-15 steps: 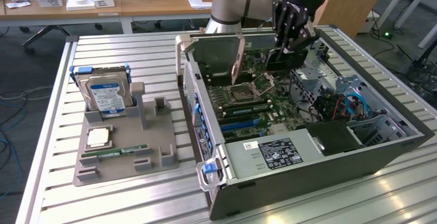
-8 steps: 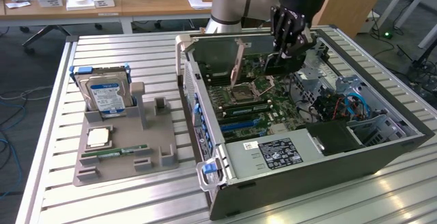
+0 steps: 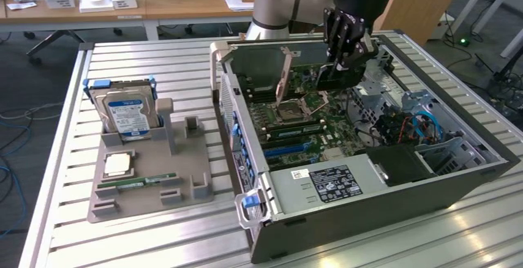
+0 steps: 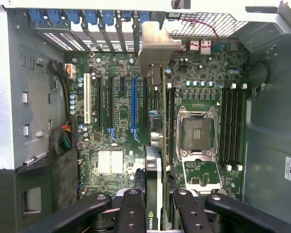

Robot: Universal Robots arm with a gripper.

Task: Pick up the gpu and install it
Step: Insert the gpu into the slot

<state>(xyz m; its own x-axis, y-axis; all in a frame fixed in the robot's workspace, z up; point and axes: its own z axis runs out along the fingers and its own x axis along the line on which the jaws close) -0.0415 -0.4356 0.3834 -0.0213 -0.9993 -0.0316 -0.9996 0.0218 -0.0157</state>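
The gripper (image 4: pixel 153 196) is clamped on the gpu (image 4: pixel 153 170), its black fingers (image 4: pixel 131 208) pressing both faces of the card at the end away from the bracket. The gpu stands on edge inside the open computer case (image 3: pixel 384 201), over the motherboard (image 4: pixel 116 126), between the blue expansion slot (image 4: pixel 134 109) and the CPU socket (image 4: pixel 199 133), with its silvery bracket clear of the case's rear edge. Whether it is seated cannot be told. An Nvidia eye logo shows on the card's edge between the fingers. The power supply (image 3: pixel 327 185) label and the blue-labelled hard drive (image 3: pixel 129 118) near the table's (image 3: pixel 122 243) far corner carry print too small to read.
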